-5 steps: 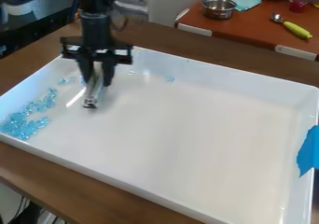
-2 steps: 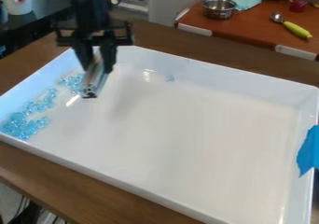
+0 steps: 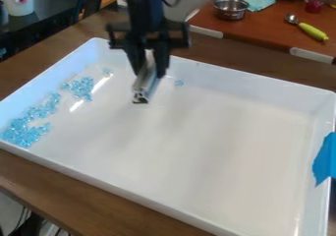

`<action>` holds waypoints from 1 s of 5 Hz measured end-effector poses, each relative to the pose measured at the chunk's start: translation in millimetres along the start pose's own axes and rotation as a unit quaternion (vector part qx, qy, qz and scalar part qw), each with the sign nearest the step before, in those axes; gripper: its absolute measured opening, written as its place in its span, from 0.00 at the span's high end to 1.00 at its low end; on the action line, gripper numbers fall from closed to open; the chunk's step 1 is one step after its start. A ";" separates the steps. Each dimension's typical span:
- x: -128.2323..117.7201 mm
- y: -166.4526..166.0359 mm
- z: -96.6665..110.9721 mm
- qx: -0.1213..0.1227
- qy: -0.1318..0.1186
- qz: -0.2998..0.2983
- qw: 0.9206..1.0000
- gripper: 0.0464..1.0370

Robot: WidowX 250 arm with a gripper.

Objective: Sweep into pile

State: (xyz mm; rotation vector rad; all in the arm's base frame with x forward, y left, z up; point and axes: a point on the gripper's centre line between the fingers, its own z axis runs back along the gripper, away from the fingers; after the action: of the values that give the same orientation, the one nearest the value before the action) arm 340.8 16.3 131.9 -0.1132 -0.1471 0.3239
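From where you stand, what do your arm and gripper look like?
My arm is black and chunky, with a thin dark cable looping out beside it. My gripper is black too, with a wide crosspiece and two slim fingers.

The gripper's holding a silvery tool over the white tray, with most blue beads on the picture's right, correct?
Not quite: the camera view shows most blue beads on the left, not right. The gripper holds a silvery tool over the white tray.

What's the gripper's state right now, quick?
Gripper: closed on a silver bar-shaped tool, at the far side of the white tray.
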 end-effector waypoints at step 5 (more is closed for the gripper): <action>19.8 6.5 -40.3 0.015 0.025 -0.032 0.999 0.67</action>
State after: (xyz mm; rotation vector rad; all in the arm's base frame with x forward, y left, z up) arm 363.8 25.3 94.0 -0.0868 -0.0964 0.2589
